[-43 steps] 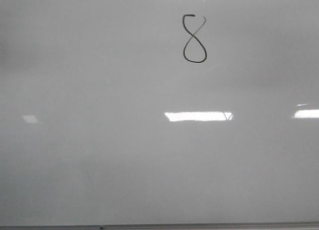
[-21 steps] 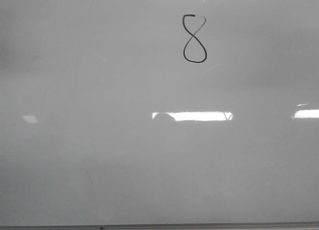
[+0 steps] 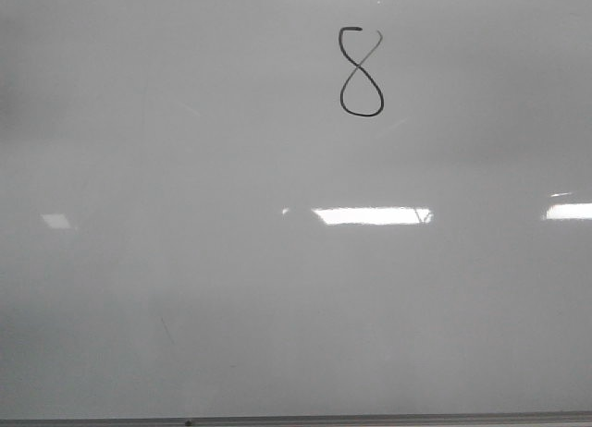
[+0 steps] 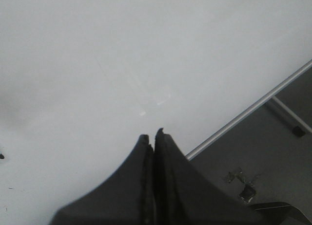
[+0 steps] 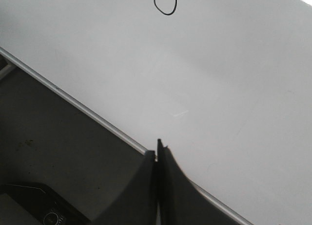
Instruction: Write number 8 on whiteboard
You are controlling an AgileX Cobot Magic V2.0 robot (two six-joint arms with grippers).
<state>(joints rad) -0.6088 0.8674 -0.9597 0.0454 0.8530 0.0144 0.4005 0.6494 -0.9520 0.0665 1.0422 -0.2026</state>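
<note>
Standing finished near the top edge of the whiteboard (image 3: 185, 261), the number 8 (image 3: 360, 73) runs upright, long axis vertical, well apart from both arms. The left hand (image 4: 154, 136) and right hand (image 5: 157, 146) are each pinched closed on nothing, parked by the whiteboard's lower frame. Judging by its wrist view, the right sits somewhat nearer the figure.
</note>
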